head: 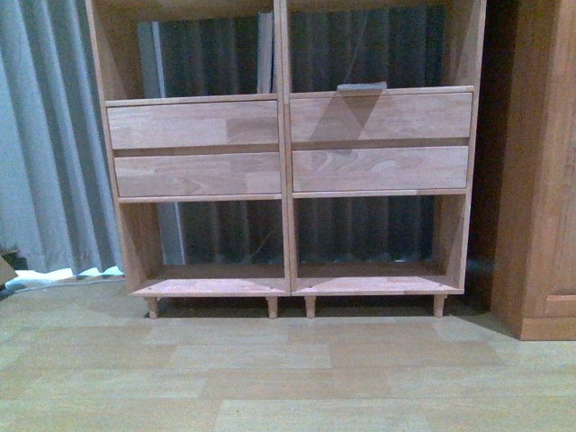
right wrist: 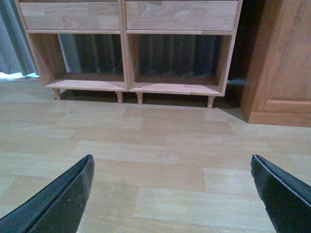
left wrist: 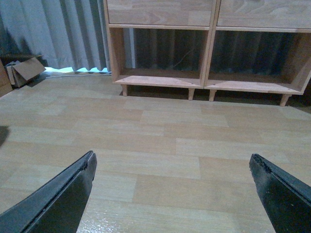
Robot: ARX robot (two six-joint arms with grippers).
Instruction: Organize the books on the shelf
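The pale wood shelf [head: 193, 124] stands ahead on short peg legs, with two drawer fronts per column and open compartments above and below. A flat grey object [head: 362, 87] lies on the ledge of the upper right compartment. It may be a book, but I cannot tell. A pale upright strip [head: 266, 54] leans at the divider in the upper left compartment, possibly a book. The lower compartments hold nothing. The shelf also shows in the left wrist view [left wrist: 160, 12] and the right wrist view [right wrist: 73, 14]. My left gripper [left wrist: 171, 158] and right gripper [right wrist: 171, 158] are open and empty above the floor.
A darker orange-brown cabinet [head: 540, 180] stands right of the shelf and also shows in the right wrist view [right wrist: 282, 58]. A grey curtain [head: 45, 135] hangs behind and to the left. A cardboard box [left wrist: 26, 70] sits on the floor at far left. Wood-look floor [head: 288, 378] lies before the shelf.
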